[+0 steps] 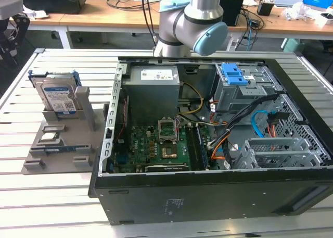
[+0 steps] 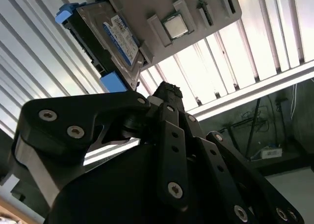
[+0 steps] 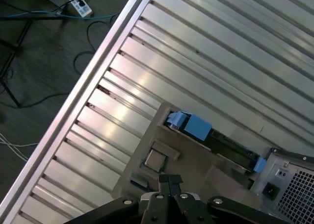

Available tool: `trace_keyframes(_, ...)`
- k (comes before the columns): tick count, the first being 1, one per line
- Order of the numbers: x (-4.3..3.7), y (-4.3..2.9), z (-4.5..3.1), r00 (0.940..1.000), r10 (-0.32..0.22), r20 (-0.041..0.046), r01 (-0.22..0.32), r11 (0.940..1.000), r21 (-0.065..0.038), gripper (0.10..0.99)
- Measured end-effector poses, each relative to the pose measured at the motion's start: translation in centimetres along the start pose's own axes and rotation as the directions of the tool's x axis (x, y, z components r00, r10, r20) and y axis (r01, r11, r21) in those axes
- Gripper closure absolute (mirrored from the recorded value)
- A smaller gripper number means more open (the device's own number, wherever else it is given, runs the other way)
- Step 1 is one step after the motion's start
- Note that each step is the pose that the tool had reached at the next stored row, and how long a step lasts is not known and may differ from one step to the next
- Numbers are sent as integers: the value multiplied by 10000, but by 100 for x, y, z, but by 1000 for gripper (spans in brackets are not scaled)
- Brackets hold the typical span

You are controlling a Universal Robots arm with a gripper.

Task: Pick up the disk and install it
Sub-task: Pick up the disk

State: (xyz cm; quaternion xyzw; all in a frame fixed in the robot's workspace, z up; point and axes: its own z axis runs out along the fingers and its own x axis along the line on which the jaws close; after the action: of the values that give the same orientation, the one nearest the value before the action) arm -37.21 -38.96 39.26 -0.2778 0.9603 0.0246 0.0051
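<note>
The disk (image 1: 58,96) is a silver hard drive with a white-and-blue label in a blue carrier. It stands on edge in a grey holder (image 1: 62,139) on the slatted table, at the exterior view's left, beside the open computer case (image 1: 208,196). In the second wrist view the disk (image 2: 115,37) shows its label side, and in the first wrist view the disk (image 3: 196,127) shows edge-on with its blue carrier ends. My gripper (image 3: 170,181) hovers above the holder, apart from the disk, its black fingertips pressed together and holding nothing. In the second wrist view the gripper (image 2: 168,90) points toward the disk.
A grey drive cage with a blue latch (image 1: 232,74) sits at the far right inside the case, above an empty metal bay (image 1: 281,152). The holder also carries a processor chip (image 3: 156,159) and small parts. The table edge (image 3: 88,77) drops to a floor with cables.
</note>
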Motion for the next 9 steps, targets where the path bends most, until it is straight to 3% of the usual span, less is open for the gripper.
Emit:
trace_keyframes(4,0,0,0,9981,-619,-28,619,9981,-15,980)
trace_keyframes(9,0,0,0,9898,-1427,-62,1426,9898,-38,980)
